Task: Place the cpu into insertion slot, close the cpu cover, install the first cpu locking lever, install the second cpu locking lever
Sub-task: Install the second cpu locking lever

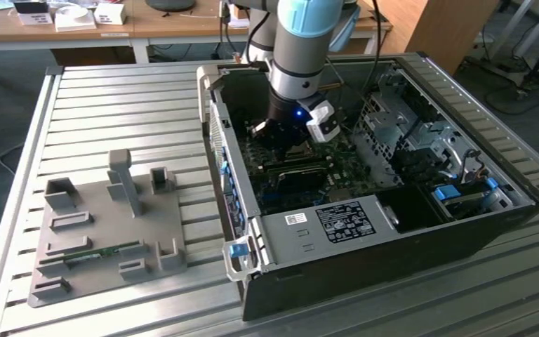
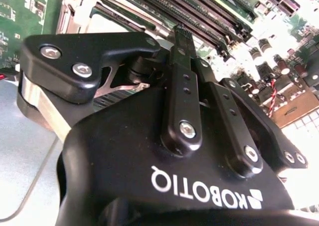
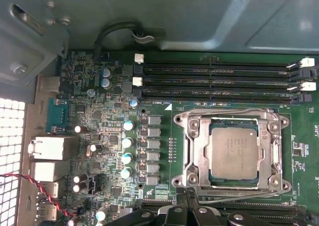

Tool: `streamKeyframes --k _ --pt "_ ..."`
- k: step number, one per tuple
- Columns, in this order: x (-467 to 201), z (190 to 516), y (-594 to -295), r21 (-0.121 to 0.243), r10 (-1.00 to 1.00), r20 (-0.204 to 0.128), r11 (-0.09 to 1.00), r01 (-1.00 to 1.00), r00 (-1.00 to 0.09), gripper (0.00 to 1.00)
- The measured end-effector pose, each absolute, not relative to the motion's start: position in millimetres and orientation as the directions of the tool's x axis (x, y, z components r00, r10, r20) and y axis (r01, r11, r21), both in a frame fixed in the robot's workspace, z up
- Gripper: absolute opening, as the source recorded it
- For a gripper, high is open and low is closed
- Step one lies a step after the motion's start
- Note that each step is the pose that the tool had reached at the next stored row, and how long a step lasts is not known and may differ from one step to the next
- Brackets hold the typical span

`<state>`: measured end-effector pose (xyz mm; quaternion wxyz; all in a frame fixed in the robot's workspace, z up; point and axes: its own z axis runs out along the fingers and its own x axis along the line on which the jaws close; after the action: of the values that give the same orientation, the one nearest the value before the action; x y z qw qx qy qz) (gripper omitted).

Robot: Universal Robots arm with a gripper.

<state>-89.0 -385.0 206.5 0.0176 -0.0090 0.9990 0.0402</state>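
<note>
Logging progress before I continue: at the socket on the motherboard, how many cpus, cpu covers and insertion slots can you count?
cpu: 1
cpu cover: 1
insertion slot: 1
Total: 3

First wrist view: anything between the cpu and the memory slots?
In the first wrist view, the cpu sits in the socket; between it and the memory slots lies the cpu cover frame edge, then bare green board.
</note>
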Motion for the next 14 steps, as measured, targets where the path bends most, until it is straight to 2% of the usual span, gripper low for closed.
streamKeyframes --k 14 --pt "-91.8 205.0 -383.1 0.081 -0.017 -0.036 0.997 -0.019 -0.999 0.11"
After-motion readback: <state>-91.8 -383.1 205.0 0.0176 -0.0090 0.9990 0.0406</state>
